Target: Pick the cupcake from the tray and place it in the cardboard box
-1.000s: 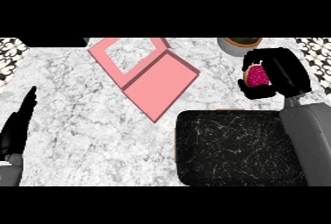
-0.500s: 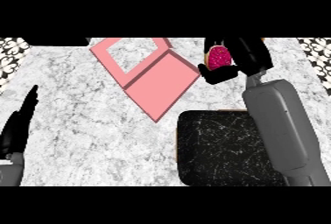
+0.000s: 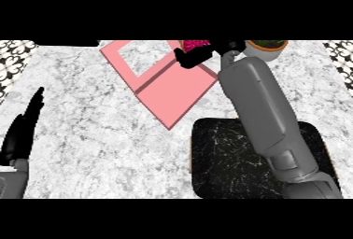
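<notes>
Left hand (image 3: 24,126) at the view's left edge, resting, black fingers straight and close together, pointing up over the counter (image 3: 89,126); holding nothing. Grey forearm below it, entering from the lower left corner. Counter of white and grey veined marble, smooth and flat, spreading across the whole view.

Further right, cardboard box (image 3: 172,81), pink, angular, set diagonally on the counter: one square frame-like part at upper left with marble showing through its middle, and one flat pink panel below and right of it, joined along a darker crease.

At the box's upper right edge, right hand (image 3: 200,53), black, fingers curled round the cupcake (image 3: 196,44). Cupcake mostly hidden, only a patch of bumpy magenta frosting showing at the view's top, over the box's far corner. Cannot tell whether it touches the box.

Right forearm, smooth grey and rounded in segments, running from the lower right up to that hand and crossing the tray (image 3: 221,158). Tray dark, nearly black, with fine white scratch-like flecks, a rounded-corner rectangle with a thin brown rim, lying on the counter just beside the box's lower corner.

At the top right, round pot (image 3: 269,46) with a brownish rim and dark inside, partly cut off.
</notes>
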